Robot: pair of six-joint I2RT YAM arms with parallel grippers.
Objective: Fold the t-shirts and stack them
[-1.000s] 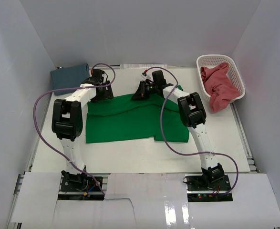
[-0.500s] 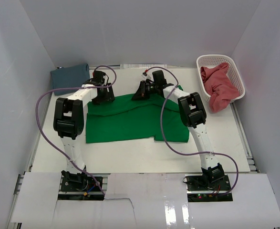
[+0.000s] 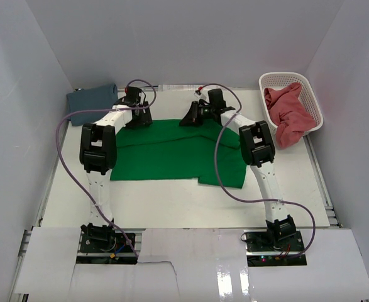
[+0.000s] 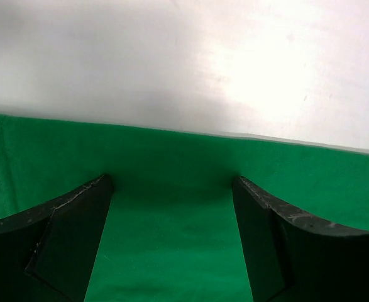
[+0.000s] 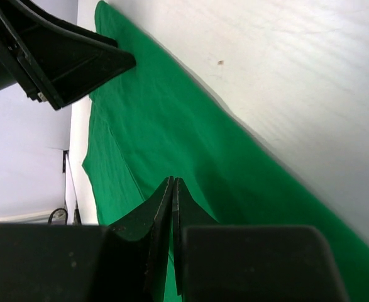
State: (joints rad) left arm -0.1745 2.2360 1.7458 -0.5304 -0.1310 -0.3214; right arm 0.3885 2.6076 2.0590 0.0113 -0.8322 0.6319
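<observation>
T-shirts: three. One green t-shirt (image 3: 171,154) lies flat, one blue t-shirt (image 3: 91,100) beyond its left corner, one red t-shirt (image 3: 285,110) in the basket (image 3: 283,76) to its right. The left pincer (image 4: 171,189) stands open over the far edge of the green t-shirt; the right pincer (image 5: 173,182) pinches it.

I see the green t-shirt (image 3: 171,154) as soft, matt cloth with a fine knit. The slate-blue t-shirt (image 3: 93,100) and the red t-shirt (image 3: 285,112) look equally dull. The basket (image 3: 283,76) is white lattice plastic, faintly shiny. The table (image 3: 171,202) is smooth matt white. The left gripper (image 4: 171,207) has matt black plastic fingers (image 4: 68,242), scuffed pale at the edges.
</observation>
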